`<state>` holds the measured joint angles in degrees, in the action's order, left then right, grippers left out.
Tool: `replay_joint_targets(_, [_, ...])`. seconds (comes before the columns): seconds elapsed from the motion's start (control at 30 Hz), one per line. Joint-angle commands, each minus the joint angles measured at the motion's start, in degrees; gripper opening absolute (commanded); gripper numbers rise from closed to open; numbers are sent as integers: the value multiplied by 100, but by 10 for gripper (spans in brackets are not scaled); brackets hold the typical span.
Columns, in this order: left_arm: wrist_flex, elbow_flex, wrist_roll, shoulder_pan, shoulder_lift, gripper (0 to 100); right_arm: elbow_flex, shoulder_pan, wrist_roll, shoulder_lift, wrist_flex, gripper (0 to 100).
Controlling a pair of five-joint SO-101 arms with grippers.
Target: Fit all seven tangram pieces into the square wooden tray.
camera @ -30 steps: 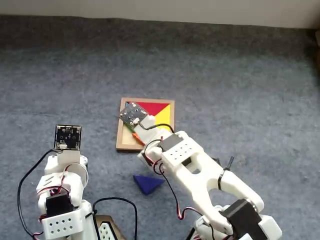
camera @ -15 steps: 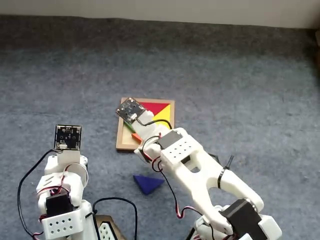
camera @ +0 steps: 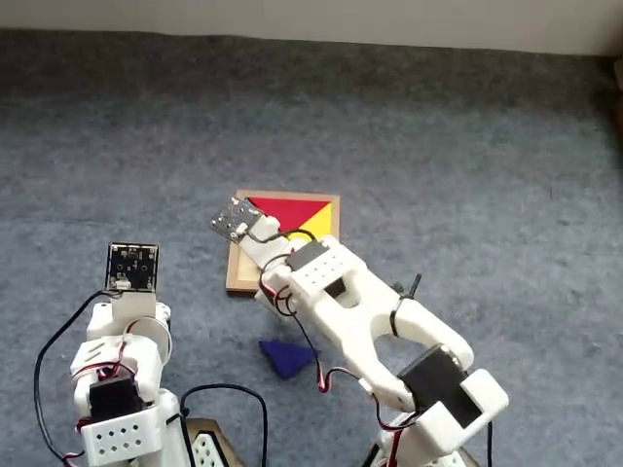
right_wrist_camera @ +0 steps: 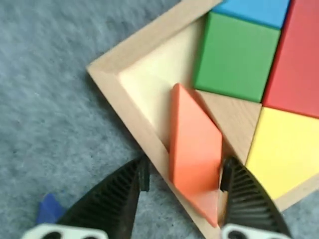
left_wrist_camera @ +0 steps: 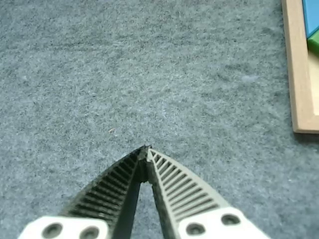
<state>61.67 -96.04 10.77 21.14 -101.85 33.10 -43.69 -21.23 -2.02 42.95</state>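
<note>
1. Where the grey carpet point(camera: 467, 146) is seen from above, the square wooden tray point(camera: 292, 194) is found near the middle, with the right arm point(camera: 350, 311) stretched over its near left part.
2. The right gripper point(right_wrist_camera: 185, 169) is held open just above the middle of the tray's near edge. Its two fingers point(right_wrist_camera: 124, 194) are set on either side of the orange parallelogram point(right_wrist_camera: 194, 144). One finger appears to touch the piece, while the other is kept slightly apart from it.
3. The orange parallelogram is laid partly on the bare tray floor, and its near tip is carried over the wooden rim point(right_wrist_camera: 134, 47).
4. Inside the tray, a green square point(right_wrist_camera: 234, 55) is seated just beyond the orange piece. A light blue piece point(right_wrist_camera: 254, 10) is placed farther on, and a red piece point(right_wrist_camera: 299, 55) and a yellow piece point(right_wrist_camera: 284, 149) are fitted to the right.
5. A dark blue triangle point(camera: 287, 357) is left on the carpet, nearer than the tray and well outside it.
6. The left arm point(camera: 122, 379) is kept at the near left of the table. The left gripper point(left_wrist_camera: 146, 152) is closed on nothing, with its tips pressed together above bare carpet to the left of the tray.
</note>
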Motion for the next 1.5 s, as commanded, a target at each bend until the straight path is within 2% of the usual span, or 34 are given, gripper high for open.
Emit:
replay_joint_targets(0.0, [-88, -110, 62, -66, -154, 7, -409, -22, -62, 84, 171, 162])
replay_joint_targets(0.13, [-88, -110, 62, -66, -154, 7, -664, -13, -62, 84, 611, 76])
replay_joint_targets(0.53, [-88, -110, 62, -66, -154, 7, -1437, -13, -53, 40, 1815, 70])
replay_joint_targets(0.67, [-88, -110, 62, -57, -154, 7, -1771, 180, -53, 31, 2176, 70])
replay_joint_targets(0.8, [-88, -110, 62, -57, -154, 7, -2088, 435, -53, 31, 2404, 70])
replay_joint_targets(1.07, [-88, -110, 62, -57, -154, 7, -2123, 453, 220, 22, 2624, 74])
replay_joint_targets(1.13, [-88, -110, 62, -57, -154, 7, -2123, 453, 246, 22, 2624, 96])
replay_joint_targets(1.3, [-88, -110, 62, -57, -154, 7, -2132, 488, 237, 66, 2642, 286])
replay_joint_targets(1.47, [-88, -110, 62, -57, -154, 7, -2141, 418, 62, 75, 2888, 292])
